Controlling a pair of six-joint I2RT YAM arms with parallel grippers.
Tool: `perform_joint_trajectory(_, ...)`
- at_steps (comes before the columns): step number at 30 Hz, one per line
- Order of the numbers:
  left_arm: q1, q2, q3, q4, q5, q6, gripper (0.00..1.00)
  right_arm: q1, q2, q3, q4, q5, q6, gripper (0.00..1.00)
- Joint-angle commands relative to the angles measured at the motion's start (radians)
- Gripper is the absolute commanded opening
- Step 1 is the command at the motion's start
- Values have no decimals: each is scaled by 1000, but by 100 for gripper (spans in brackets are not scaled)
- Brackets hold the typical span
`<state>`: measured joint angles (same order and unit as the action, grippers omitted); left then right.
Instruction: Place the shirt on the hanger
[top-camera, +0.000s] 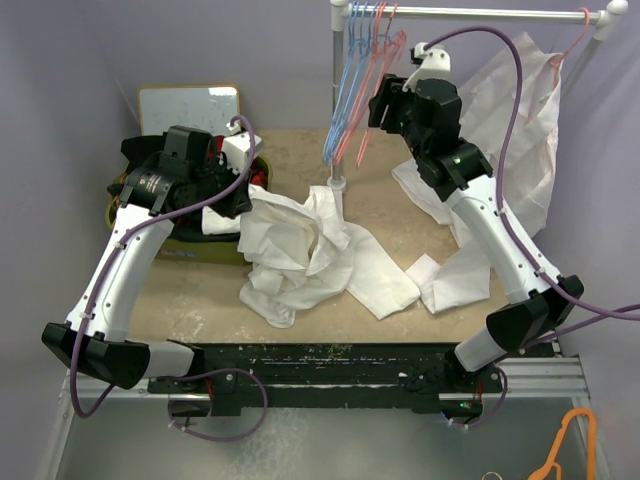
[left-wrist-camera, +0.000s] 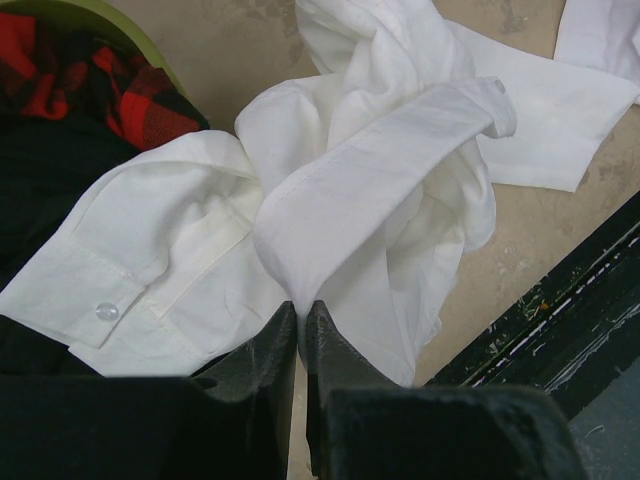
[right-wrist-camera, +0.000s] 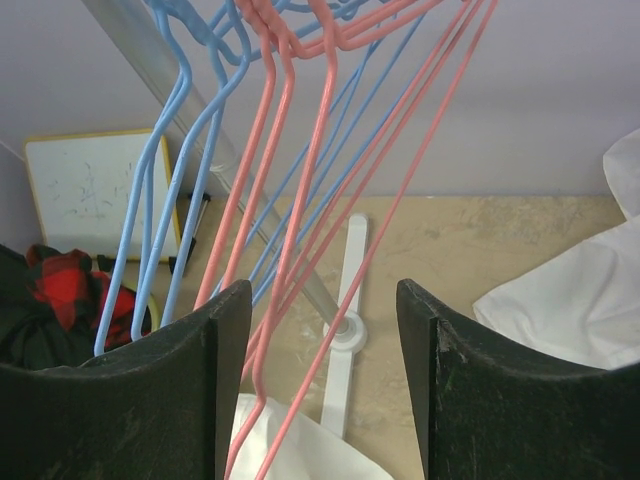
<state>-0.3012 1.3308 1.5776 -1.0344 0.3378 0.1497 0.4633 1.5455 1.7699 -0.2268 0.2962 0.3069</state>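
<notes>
Now the right gripper (right-wrist-camera: 325, 300), fingers spread and empty, is facing the thin pink-red wire hanger (right-wrist-camera: 303, 195) hanging steeply just ahead, while the left gripper (left-wrist-camera: 302, 310) is clamping the crumpled white thin-fabric dress shirt (left-wrist-camera: 350, 190) lying on the beige table (top-camera: 200, 290), well apart

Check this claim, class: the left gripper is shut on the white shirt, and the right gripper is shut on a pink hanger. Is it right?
No. The right wrist view shows the right gripper open, a pink hanger passing between its spread fingers. The left gripper is shut on the white shirt.
</notes>
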Motion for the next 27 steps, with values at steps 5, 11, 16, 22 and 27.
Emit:
perform_joint_trajectory(5, 9, -5, 4, 16, 30, 17, 10, -5, 13, 14, -1, -22, 17, 61)
perform_joint_trajectory(11, 10, -1, 4, 17, 35, 17, 10, -4, 10, -13, -16, -32, 22, 58)
perform_joint_trajectory(16, 10, -2, 5, 17, 34, 18, 11, -3, -13, -49, -29, -33, 25, 56)
perform_joint_trajectory(22, 10, -10, 7, 10, 35, 19, 11, -3, -38, -113, -47, -22, 20, 55)
perform_joint_trajectory(27, 11, -13, 1, 11, 39, 20, 12, -3, -64, -140, -60, -5, 15, 48)
